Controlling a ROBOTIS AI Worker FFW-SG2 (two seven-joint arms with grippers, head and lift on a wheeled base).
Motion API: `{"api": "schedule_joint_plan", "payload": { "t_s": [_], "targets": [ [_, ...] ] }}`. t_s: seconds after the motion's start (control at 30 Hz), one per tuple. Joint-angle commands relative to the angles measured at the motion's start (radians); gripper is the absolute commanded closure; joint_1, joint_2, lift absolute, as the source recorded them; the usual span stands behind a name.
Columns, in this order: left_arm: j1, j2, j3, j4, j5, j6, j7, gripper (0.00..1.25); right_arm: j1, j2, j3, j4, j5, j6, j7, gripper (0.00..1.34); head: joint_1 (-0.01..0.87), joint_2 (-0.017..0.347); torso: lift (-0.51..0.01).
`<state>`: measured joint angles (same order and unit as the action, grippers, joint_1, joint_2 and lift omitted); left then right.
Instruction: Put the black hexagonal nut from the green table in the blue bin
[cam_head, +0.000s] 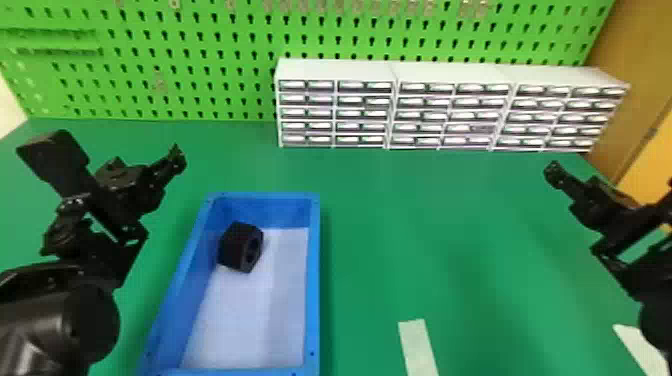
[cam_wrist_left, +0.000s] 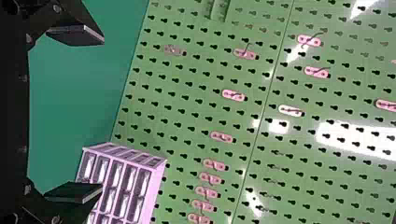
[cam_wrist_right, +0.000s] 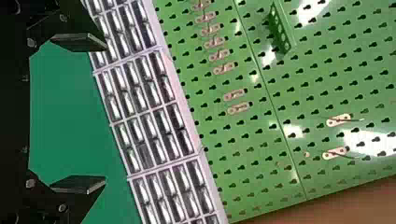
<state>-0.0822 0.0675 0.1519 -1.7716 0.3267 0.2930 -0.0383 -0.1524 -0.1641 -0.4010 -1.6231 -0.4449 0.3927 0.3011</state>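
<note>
The black hexagonal nut (cam_head: 241, 247) lies inside the blue bin (cam_head: 313, 280), on its pale floor by the left wall toward the far end, its hole facing right. Left of the bin, above the green table (cam_head: 430, 240), is my left gripper (cam_head: 177, 157), apart from both nut and bin. In the left wrist view, the left gripper (cam_wrist_left: 77, 114) is open with nothing between its wide-set fingers. Over the table's right side stays my right gripper (cam_head: 552, 172); the right wrist view has the right gripper (cam_wrist_right: 79, 114) open, holding nothing.
White drawer cabinets (cam_head: 450, 75) line the table's back edge, right of centre. Behind them rises a green pegboard (cam_head: 200, 60). Pale strips (cam_head: 419, 345) lie on the table near its front, one right of the bin and another at the far right.
</note>
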Motion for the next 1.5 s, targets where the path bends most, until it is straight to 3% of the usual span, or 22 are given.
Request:
{"api": "schedule_joint_plan", "payload": {
  "t_s": [0.0, 1.47],
  "targets": [
    [0.001, 0.000, 0.000, 0.000, 0.000, 0.000, 0.000, 0.17, -0.001, 0.000, 0.002, 0.003, 0.000, 0.000, 0.001, 0.28, 0.692, 0.009, -0.097],
    [0.006, -0.002, -0.003, 0.001, -0.006, 0.000, 0.001, 0.17, -0.006, 0.003, 0.011, 0.003, 0.032, -0.002, 0.000, 0.27, 0.692, 0.009, -0.097]
  ]
}}
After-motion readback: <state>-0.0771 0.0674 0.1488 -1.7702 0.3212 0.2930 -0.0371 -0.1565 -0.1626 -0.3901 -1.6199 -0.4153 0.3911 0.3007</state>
